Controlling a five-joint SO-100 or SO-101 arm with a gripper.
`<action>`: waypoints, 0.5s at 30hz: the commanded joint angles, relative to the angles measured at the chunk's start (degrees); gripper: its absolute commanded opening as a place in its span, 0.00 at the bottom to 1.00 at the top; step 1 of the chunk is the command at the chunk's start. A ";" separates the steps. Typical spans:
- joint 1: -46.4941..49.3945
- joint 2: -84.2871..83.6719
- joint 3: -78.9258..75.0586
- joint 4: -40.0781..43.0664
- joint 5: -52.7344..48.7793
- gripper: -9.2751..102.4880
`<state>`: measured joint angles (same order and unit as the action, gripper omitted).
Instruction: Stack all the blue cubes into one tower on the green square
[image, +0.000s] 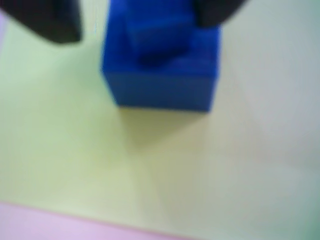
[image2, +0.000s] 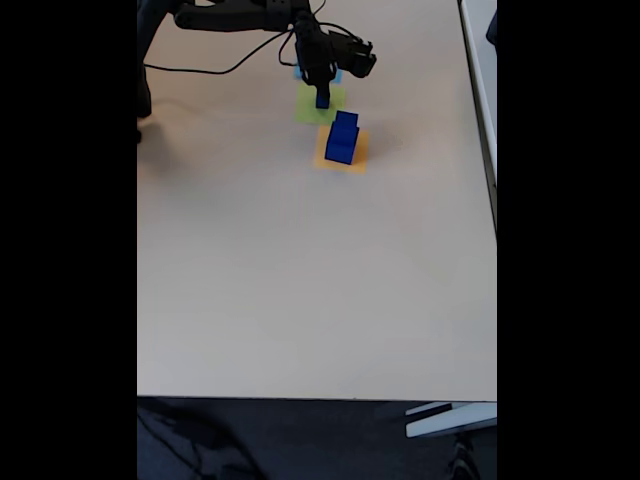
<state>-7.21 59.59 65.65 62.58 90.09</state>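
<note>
Beige table (image2: 300, 280). A blue cube (image: 160, 85) stands on the green square (image: 75, 150); it is blurred and seems to carry a smaller block on top. The gripper (image: 137, 27) straddles it, fingers apart, the left one clear of it. Two more blue cubes (image2: 341, 138) sit stacked on the orange square (image2: 358, 160) nearby. Risk: on lifting away, a finger may clip the cube and knock it askew.

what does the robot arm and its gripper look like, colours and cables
In the fixed view the slim jointed robot arm is all black, ending in a bulkier black two-finger gripper. A thin black cable trails from it across the beige table. In the wrist view the blurred fingers look matte black, with no markings legible.
</note>
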 joint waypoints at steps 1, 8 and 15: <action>-0.44 6.06 -0.70 -1.05 -0.53 0.20; -1.32 6.06 -9.49 5.27 -1.76 0.20; -1.49 2.64 -27.77 16.26 -4.39 0.20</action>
<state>-8.96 59.59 46.49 76.11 87.36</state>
